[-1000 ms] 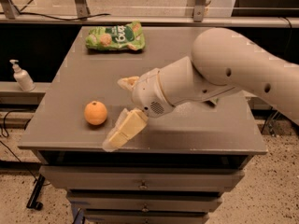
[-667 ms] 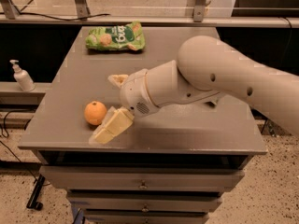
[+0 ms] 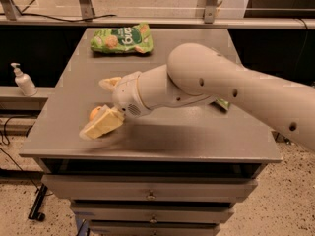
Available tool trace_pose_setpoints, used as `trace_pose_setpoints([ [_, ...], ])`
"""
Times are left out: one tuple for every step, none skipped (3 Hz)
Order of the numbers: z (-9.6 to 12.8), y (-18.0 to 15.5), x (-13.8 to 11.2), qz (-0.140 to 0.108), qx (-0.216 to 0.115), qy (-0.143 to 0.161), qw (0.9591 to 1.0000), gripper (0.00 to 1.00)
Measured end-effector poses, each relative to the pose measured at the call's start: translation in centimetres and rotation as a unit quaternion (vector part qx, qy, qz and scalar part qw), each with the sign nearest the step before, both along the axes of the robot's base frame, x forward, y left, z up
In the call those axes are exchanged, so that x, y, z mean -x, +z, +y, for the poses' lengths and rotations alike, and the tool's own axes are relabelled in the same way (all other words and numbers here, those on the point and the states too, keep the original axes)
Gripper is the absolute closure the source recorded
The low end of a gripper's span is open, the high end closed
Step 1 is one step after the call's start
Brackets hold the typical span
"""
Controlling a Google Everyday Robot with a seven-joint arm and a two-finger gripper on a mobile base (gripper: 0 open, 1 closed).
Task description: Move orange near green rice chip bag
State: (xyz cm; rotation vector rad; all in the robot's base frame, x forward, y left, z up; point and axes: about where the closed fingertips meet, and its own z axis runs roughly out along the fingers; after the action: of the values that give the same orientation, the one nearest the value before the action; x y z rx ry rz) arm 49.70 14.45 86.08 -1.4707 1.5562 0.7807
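The orange (image 3: 93, 113) lies near the front left of the grey table (image 3: 197, 132), mostly hidden behind my lower finger. My gripper (image 3: 96, 107) is open and reaches in from the right, with one cream finger (image 3: 110, 82) behind the orange and the other (image 3: 102, 124) in front of it, so the orange sits between them. The green rice chip bag (image 3: 122, 39) lies flat at the table's far edge, well behind the orange.
My thick white arm crosses the table's right half and covers most of a darker green bag (image 3: 222, 103). A soap pump bottle (image 3: 22, 80) stands on a lower ledge at the left. Drawers sit under the table's front edge.
My gripper has moved left toward the orange. Its fingers, which were to the orange's right, now straddle it. The orange and the bag have not moved.
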Motion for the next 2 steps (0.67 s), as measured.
trace_pose_setpoints([
  [0.48, -0.87, -0.46, 0.006, -0.006, -0.007, 0.9999, 0.42],
  [-0.21, -1.29, -0.57, 0.010, -0.008, -0.019, 0.9997, 0.64],
])
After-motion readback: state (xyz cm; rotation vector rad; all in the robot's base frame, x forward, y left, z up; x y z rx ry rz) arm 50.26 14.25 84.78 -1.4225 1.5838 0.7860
